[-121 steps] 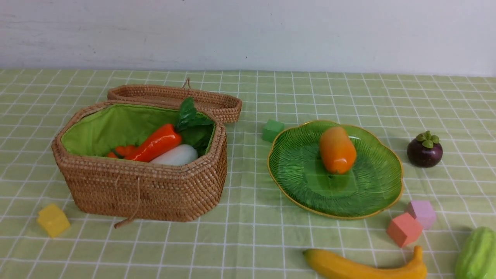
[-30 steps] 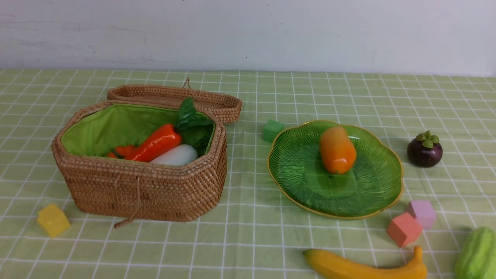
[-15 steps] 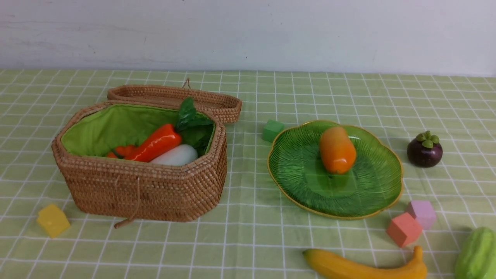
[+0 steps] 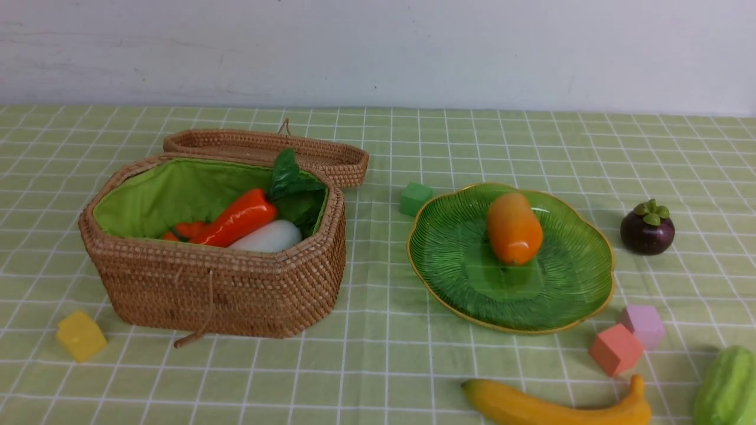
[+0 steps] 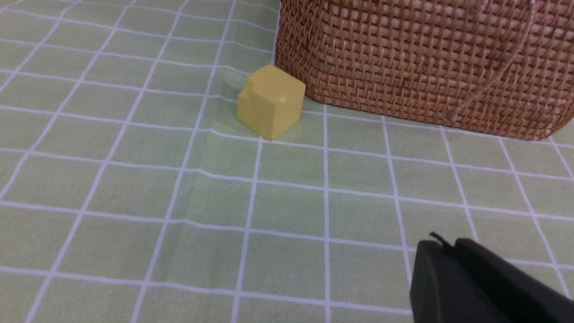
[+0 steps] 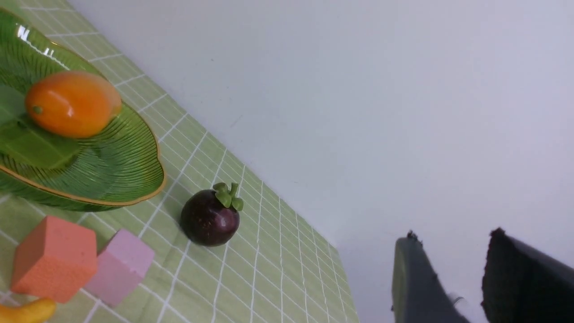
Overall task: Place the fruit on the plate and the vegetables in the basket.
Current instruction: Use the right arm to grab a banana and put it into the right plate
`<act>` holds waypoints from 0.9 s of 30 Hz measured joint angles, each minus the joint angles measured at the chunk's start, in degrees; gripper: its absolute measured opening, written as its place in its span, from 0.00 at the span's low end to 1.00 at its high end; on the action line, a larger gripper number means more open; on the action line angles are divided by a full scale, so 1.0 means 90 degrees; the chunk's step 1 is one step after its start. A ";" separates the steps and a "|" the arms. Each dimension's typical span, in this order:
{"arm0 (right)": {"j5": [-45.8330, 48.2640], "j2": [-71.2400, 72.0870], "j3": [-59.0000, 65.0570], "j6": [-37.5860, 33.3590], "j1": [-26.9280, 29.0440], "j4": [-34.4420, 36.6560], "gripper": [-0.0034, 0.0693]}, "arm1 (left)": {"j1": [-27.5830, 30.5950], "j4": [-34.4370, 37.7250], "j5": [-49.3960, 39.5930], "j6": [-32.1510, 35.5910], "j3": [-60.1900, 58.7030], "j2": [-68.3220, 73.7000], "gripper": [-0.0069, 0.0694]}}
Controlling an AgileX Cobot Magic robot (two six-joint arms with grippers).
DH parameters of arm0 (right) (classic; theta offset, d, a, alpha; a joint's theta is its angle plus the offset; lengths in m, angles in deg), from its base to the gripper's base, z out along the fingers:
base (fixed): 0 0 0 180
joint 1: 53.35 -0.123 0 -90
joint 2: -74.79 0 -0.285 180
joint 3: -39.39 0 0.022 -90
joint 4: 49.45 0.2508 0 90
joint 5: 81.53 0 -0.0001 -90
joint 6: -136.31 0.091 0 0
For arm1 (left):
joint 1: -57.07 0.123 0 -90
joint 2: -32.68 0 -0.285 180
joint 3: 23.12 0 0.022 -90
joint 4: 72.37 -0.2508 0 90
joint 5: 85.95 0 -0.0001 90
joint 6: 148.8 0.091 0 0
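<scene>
Woven wicker basket [image 4: 236, 295], ribbed, perhaps-glass plate [image 4: 455, 265]

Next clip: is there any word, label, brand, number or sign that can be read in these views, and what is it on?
None: no text, number or sign shows in any view.
The brown woven wicker basket, the green ribbed glass plate with a gold rim and the small yellow cube are unmarked.
The white wall is bare, and the light green tablecloth carries only white grid lines.
</scene>
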 joint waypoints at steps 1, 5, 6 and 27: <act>-0.0086 0.0000 0.0000 0.0000 0.0000 0.0000 0.38 | 0.0000 0.0000 0.0000 0.0000 0.0000 0.0000 0.13; -0.0597 0.0000 0.0000 0.0000 0.0000 0.0000 0.38 | 0.0000 0.0000 0.0000 0.0000 0.0000 0.0000 0.13; -0.0698 0.0000 0.0000 0.0000 0.0000 0.0000 0.38 | 0.0000 0.0000 0.0000 0.0000 0.0000 0.0000 0.13; -0.2989 0.0000 0.0000 0.4137 0.0000 -0.0040 0.38 | 0.0000 0.0000 0.0000 0.0000 0.0000 0.0000 0.16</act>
